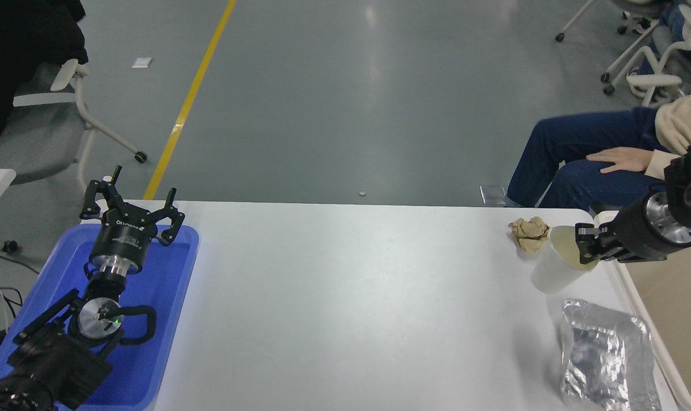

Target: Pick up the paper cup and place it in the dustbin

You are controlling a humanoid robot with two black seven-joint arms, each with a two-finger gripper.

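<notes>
The white paper cup [557, 265] hangs tilted in the air at the table's right side, its cream inside facing the right gripper. My right gripper [586, 246] is shut on the cup's rim and holds it above the table, just left of the beige dustbin [674, 297]. The dustbin stands at the right edge, partly cut off by the frame. My left gripper [129, 208] is open and parked over the blue tray at the lower left.
A crumpled brown paper ball [529, 232] lies just behind the cup. A crinkled silver foil bag [605, 354] lies in front of it. A blue tray [163, 319] sits at the left. A seated person's legs and hand [614, 158] are beyond the far right corner.
</notes>
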